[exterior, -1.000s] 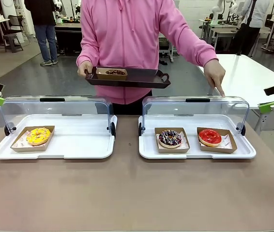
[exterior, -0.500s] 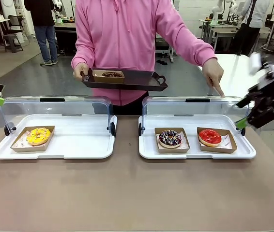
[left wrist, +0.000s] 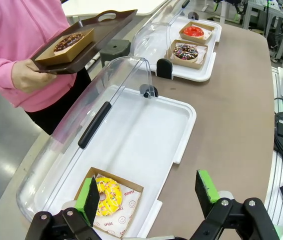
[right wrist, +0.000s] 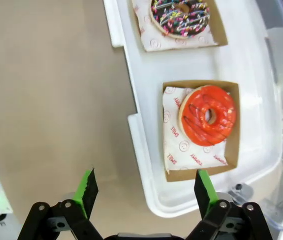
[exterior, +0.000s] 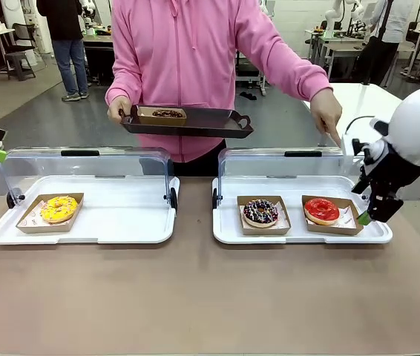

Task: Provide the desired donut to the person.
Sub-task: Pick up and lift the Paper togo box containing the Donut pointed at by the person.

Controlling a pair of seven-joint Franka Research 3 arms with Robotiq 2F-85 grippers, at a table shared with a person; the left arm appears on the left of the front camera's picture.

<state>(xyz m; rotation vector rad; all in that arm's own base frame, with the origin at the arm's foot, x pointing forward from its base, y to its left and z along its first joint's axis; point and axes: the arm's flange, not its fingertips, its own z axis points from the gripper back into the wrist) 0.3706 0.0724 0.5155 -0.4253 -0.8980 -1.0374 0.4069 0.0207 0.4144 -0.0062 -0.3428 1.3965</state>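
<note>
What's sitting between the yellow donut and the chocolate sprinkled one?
In the front view, between the yellow donut and the sprinkled chocolate donut lie bare floor of the left tray, the right tray's rim, and a strip of brown table.

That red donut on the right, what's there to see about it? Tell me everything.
The red donut is a ring with glossy red icing crossed by thin dark drizzle lines. It lies flat on white printed paper inside a shallow brown cardboard tray, at the right end of the white display tray, whose clear lid is raised. Nothing grips it; the open right gripper hovers beside it.
</note>
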